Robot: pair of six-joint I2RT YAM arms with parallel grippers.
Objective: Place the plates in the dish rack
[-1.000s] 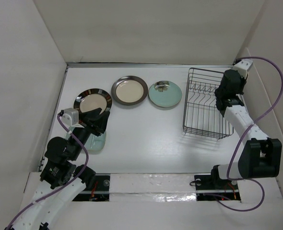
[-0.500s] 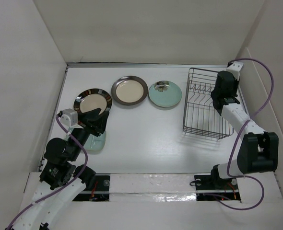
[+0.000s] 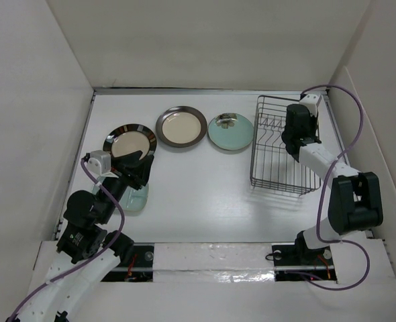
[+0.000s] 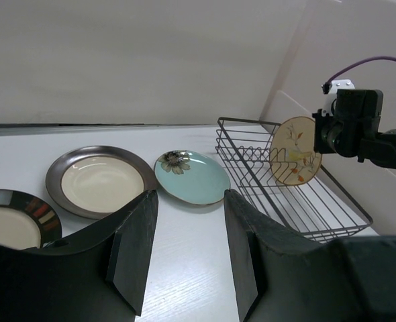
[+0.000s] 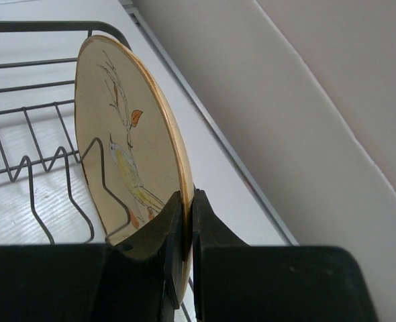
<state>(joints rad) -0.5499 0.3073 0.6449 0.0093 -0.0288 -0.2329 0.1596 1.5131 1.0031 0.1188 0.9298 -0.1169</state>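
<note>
My right gripper (image 3: 292,137) is shut on the rim of the cream-yellow bird plate (image 5: 121,154). It holds the plate upright on edge inside the dark wire dish rack (image 3: 278,176), among the prongs (image 5: 33,168). The left wrist view shows this plate (image 4: 294,151) standing in the rack (image 4: 252,157). My left gripper (image 3: 135,168) is open and empty above a pale teal plate (image 3: 135,198). Two dark-rimmed plates with cream centres (image 3: 129,141) (image 3: 181,126) and a teal flower plate (image 3: 231,132) lie flat on the table.
White walls close in the table on the left, back and right; the right wall (image 5: 305,100) runs close beside the rack. The left wrist view shows the flat plates (image 4: 99,181) (image 4: 191,176) ahead of my left gripper (image 4: 189,201).
My right gripper has moved left and lower into the rack with the bird plate. The rack has slid a little to the left. The left arm has barely moved.
</note>
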